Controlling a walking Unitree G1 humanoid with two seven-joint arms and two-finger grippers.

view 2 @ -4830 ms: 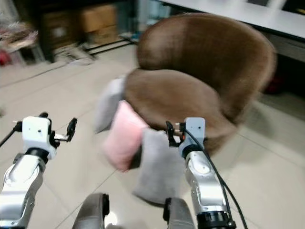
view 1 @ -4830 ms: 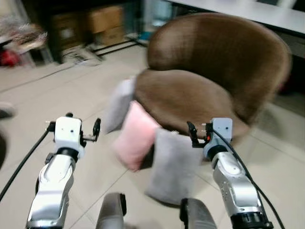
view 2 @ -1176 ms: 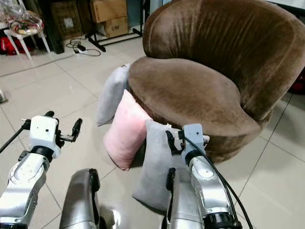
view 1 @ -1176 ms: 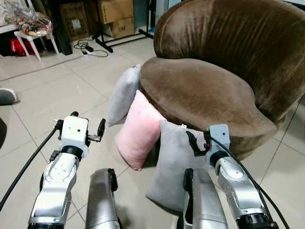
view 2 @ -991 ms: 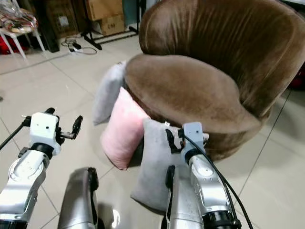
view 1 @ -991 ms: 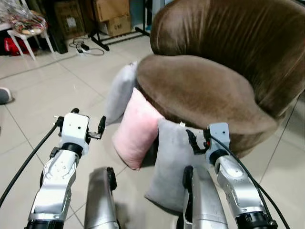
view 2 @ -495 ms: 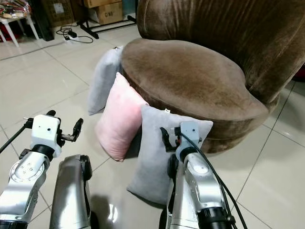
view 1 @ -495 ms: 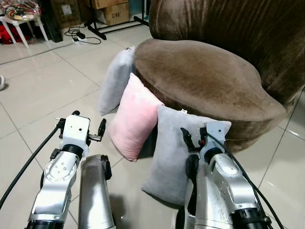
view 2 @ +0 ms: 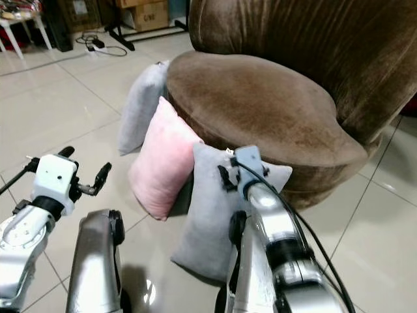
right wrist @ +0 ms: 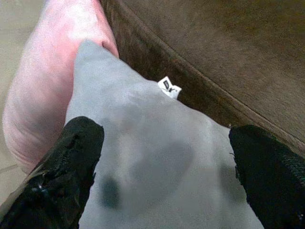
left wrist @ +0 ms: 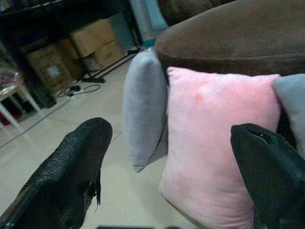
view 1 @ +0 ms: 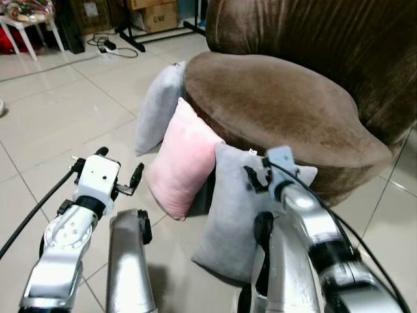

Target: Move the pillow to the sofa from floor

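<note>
Grey pillow (right wrist: 157, 157) under right gripper (right wrist: 162, 176) (fingers spread).

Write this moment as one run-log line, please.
phase: reaching | right gripper: open, over near grey pillow | left gripper: open, facing pink pillow | pillows: on floor against brown sofa

pink pillow (view 1: 181, 159), grey pillows (view 1: 227, 212), brown sofa (view 1: 287, 111), seemingly plain.

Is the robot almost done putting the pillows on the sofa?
Not yet. All three pillows, the far grey one, the pink one and the near grey one, lean on the sofa from the floor. The right gripper, jaws open, is closing on the near grey one. Gripping, lifting and placing remain.
</note>
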